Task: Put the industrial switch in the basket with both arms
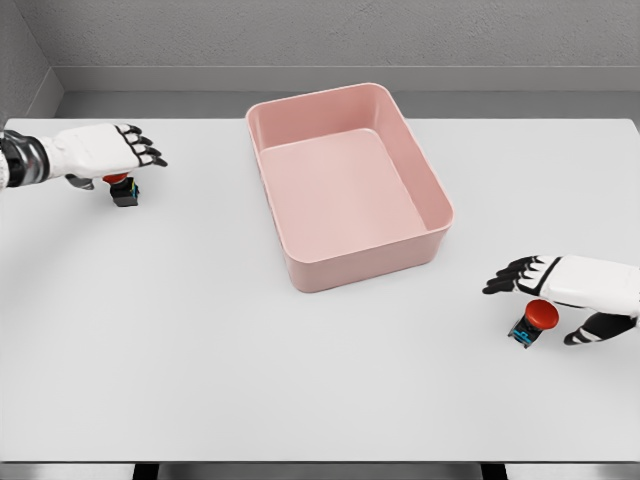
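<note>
Just bare pink basket (350,190), switches (533,322) outside.

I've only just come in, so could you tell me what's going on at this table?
A two-armed robot is working on two red-capped industrial switches. Its left hand is over the left switch at the table's far left; its right hand is over the right switch at the near right. Neither is clearly grasped. The pink basket between them holds nothing.

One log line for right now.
left hand over left switch, open | right hand over right switch, open | basket empty
</note>
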`<state>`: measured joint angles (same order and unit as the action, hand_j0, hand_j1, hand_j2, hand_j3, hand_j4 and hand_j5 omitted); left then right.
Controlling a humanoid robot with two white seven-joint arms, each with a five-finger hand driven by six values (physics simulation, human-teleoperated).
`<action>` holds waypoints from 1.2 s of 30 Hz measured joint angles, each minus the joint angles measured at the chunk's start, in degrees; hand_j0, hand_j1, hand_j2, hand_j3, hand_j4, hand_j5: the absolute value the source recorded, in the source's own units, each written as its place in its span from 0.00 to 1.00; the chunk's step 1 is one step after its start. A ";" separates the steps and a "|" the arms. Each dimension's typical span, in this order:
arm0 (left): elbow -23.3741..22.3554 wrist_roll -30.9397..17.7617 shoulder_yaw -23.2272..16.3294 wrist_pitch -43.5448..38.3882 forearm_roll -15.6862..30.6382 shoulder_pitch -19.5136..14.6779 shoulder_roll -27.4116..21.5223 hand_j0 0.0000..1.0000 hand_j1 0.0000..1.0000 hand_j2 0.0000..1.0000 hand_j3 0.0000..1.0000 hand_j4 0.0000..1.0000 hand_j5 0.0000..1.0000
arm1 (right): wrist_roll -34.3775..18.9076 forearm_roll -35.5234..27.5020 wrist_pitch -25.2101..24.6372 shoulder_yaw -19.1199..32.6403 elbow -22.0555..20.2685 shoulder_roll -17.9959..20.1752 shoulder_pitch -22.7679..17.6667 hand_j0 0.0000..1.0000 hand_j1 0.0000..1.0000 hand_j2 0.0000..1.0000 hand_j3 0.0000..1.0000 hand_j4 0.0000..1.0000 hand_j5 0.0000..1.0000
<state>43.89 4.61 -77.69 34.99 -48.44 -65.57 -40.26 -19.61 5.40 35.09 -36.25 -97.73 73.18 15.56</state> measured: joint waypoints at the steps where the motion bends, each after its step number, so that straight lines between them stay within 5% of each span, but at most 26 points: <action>1: 0.21 0.01 0.00 0.00 -0.26 0.00 0.06 1.00 1.00 1.00 1.00 1.00 1.00 | -0.05 0.02 0.00 0.00 0.02 -0.22 -0.17 1.00 1.00 1.00 1.00 1.00 1.00; 31: 2.99 0.06 -0.04 0.00 -4.74 0.79 -1.14 1.00 1.00 1.00 1.00 1.00 1.00 | -0.97 3.92 0.00 0.04 1.34 -4.28 -0.70 1.00 1.00 1.00 1.00 1.00 1.00; 36: 3.51 0.63 0.00 0.00 -4.84 0.70 -2.10 0.89 0.89 0.89 0.89 0.89 0.89 | -1.01 4.76 0.00 0.18 1.99 -4.21 -0.62 1.00 1.00 1.00 1.00 1.00 1.00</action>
<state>47.41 5.24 -77.69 34.99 -53.28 -64.86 -42.36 -20.63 10.16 35.09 -36.07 -95.74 68.97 14.94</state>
